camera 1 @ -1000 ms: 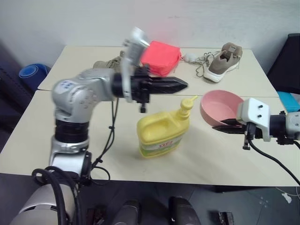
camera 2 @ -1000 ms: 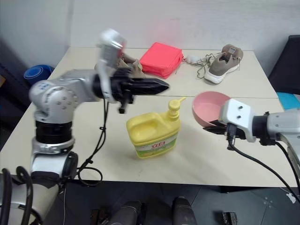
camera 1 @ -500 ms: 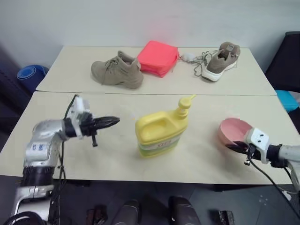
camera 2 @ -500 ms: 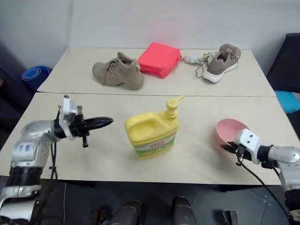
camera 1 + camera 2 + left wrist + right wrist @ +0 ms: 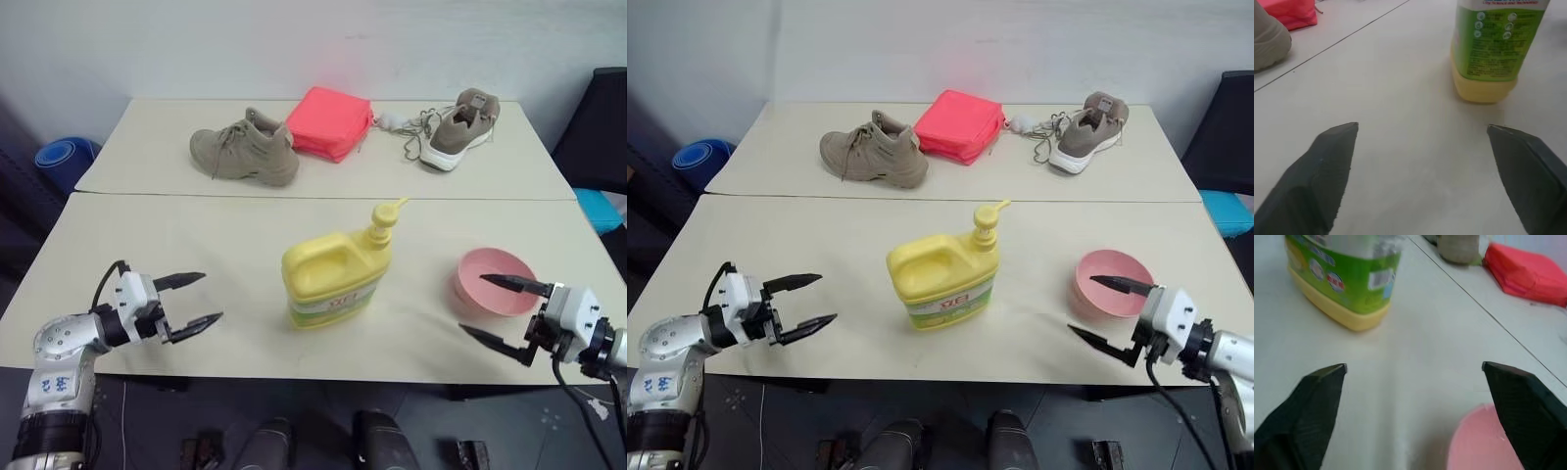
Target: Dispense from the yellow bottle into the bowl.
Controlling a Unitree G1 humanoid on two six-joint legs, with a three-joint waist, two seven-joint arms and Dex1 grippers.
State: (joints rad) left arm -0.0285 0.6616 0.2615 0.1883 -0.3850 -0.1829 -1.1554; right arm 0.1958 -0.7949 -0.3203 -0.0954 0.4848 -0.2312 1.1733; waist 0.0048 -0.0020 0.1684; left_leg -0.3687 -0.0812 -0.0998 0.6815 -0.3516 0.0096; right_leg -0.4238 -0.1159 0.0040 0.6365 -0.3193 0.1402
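The yellow bottle (image 5: 338,279) stands upright in the middle of the near table, pump nozzle on top, green label facing me. To its right the pink bowl (image 5: 495,286) sits flat on the table. My left gripper (image 5: 208,297) is open and holds nothing, low over the table, well left of the bottle and pointing at it. My right gripper (image 5: 471,304) is open at the bowl's near side; one finger reaches over the rim and the other lies in front of the bowl. The right wrist view shows the bowl (image 5: 1484,443) and the bottle (image 5: 1342,279) beyond the spread fingers.
On the far table lie a tan shoe (image 5: 245,147), a folded pink-red cloth (image 5: 330,122), and a second shoe (image 5: 458,127) with a white cable. A seam (image 5: 313,196) divides the two tables. A blue roll (image 5: 64,157) lies on the floor at left.
Both grippers went from shut to open. The left arm dropped from above the bottle to low at the left. The right gripper let go of the bowl, which now rests flat.
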